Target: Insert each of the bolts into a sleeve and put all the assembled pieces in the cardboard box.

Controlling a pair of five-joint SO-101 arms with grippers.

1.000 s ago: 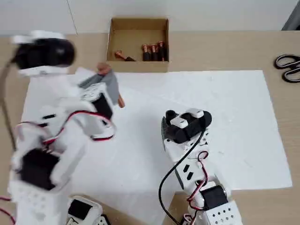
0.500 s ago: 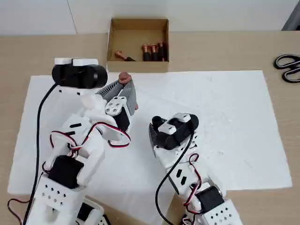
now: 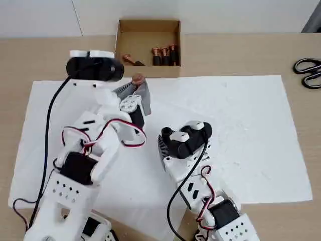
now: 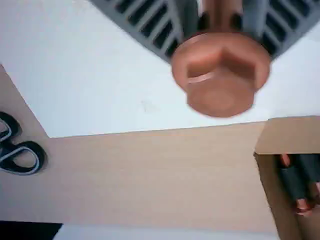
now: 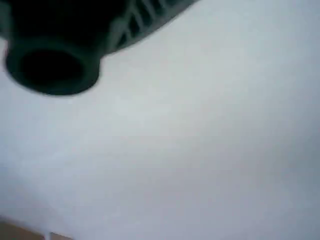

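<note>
Left arm (image 3: 95,145) nearer cardboard box (image 3: 155,71), bolt (image 3: 137,79) in fingers (image 3: 143,94); right fingers (image 5: 145,20) around sleeve (image 5: 50,70).

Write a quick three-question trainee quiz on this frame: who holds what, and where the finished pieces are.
1. True or false: the left gripper is shut on a copper-coloured bolt.
2. What does the right gripper hold? A) a black sleeve B) a screwdriver C) nothing
3. Fill in: the assembled pieces lie inside the ____.

Key: 1 true. 2 A. 3 cardboard box.
</note>
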